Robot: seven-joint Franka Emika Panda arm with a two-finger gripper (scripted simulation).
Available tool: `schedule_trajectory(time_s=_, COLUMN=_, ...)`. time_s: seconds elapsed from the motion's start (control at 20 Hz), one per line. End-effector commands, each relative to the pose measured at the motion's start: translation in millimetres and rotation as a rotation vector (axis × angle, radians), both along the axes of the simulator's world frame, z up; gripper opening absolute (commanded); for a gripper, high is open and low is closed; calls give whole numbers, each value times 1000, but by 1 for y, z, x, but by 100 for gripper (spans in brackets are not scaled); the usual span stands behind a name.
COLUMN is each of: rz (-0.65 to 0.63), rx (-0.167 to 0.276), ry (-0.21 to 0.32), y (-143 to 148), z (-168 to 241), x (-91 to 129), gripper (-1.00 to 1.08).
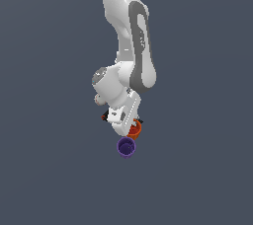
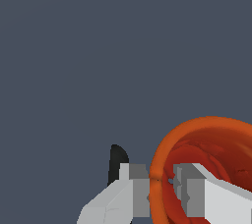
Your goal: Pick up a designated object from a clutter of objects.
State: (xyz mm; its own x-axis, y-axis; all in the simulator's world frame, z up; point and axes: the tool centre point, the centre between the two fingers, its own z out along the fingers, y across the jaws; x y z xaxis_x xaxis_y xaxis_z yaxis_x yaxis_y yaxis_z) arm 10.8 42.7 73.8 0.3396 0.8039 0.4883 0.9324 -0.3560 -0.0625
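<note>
Two jaws of the gripper straddle the rim of the orange cup, one finger inside and one outside, so the cup sits right at the jaws, just beside the purple cup.

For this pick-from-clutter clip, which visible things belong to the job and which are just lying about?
Job:
- orange cup, the pick target; the jaws straddle its rim wall, one finger inside and one outside
- gripper

Lying about:
- purple cup, beside the orange one
- black item with red bits, mostly hidden behind the gripper
</note>
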Motion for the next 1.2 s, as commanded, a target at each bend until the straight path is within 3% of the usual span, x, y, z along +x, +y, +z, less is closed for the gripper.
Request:
schedule_trajectory(time_s=0.0, rz=1, rx=0, ry=0, y=0, z=0, x=0, gripper=-100)
schedule_trajectory(time_s=0.55, rz=1, rx=0, ry=0, y=10, z=32, x=-9, gripper=-100)
schedule_trajectory(time_s=1.15, rz=0, rx=-3, ry=1, y=40, z=126, x=-33, gripper=-100)
